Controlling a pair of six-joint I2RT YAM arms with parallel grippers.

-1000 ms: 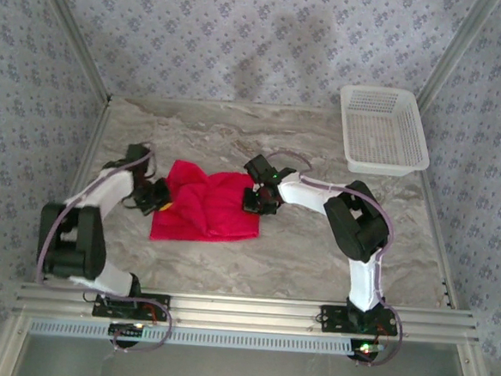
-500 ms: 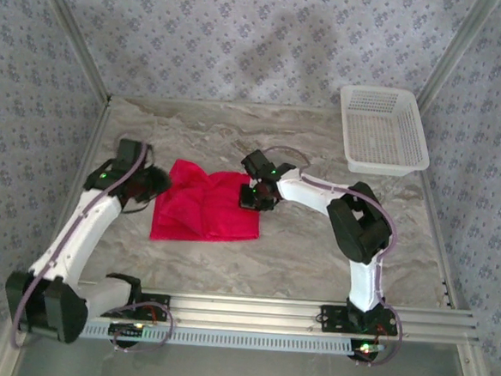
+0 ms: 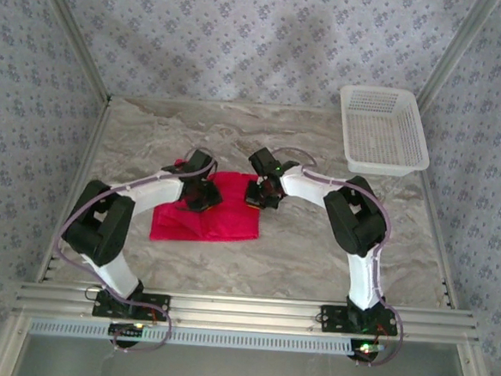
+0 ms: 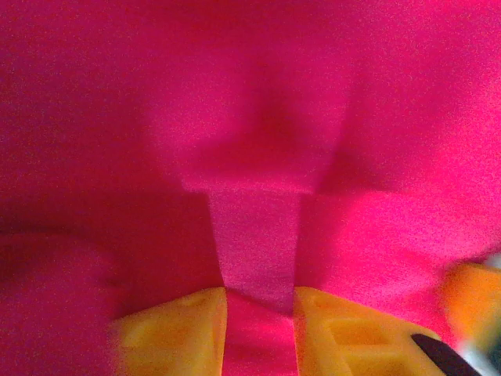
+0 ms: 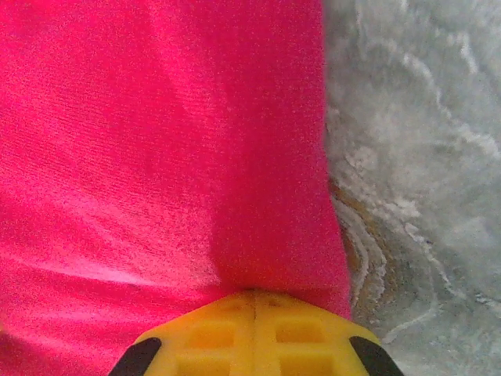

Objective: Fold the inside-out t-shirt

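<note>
Swung in since the earlier frames from the left margin of the tabletop [image 3: 315,253]: left arm [image 3: 147,194], its tip now moving over the middle of the inside-out t-shirt [image 3: 222,220]. Unmoved meanwhile: right arm [image 3: 307,185], tip at the shirt's upper right edge.

Lying mostly flat on the marbled grey tabletop, left of centre: the bright red shirt, roughly a rectangle, well apart from the white perforated basket [image 3: 383,133] in the far right corner.

From the left wrist: left fingers [image 4: 168,337], yellow, set narrowly apart and close down over the cloth, with red fabric showing across the gap and folds meeting just ahead of them.

From the right wrist: right fingers [image 5: 211,333], yellow pads pressed together with no gap, closed on the shirt's right edge, creases running in toward the tips. Bare tabletop just beside that edge.
</note>
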